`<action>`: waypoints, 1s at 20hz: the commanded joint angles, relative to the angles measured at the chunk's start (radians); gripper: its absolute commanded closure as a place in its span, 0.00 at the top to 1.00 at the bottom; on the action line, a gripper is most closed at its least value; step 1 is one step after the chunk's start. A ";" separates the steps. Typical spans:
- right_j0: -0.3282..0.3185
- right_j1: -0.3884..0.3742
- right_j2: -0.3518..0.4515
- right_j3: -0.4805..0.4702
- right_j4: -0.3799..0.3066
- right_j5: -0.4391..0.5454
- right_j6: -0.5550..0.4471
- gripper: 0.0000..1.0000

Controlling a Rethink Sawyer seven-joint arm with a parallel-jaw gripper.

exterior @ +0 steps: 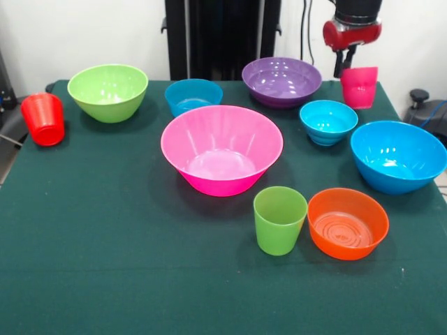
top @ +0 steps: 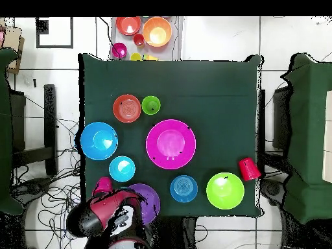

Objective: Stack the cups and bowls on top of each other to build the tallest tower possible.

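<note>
My end effector (exterior: 347, 61) hangs at the crimson-pink cup (exterior: 360, 86), fingers closed on its rim, holding it up at the counter's (exterior: 105, 265) one-o'clock edge

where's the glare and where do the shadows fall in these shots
Front view: bright glare patches inside the glossy lime green plastic bowl and the large hot pink plastic bowl; soft shadows on the dark green tablecloth beside them. Overhead view: pale glare at the pink bowl's centre.

No legible text or labels anywhere.
</note>
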 commanded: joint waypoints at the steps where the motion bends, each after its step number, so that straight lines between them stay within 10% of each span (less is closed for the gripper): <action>1: -0.132 -0.171 0.182 0.009 0.059 0.264 -0.009 0.00; 20: -0.653 -0.266 0.483 -0.170 -0.034 0.804 -0.394 0.00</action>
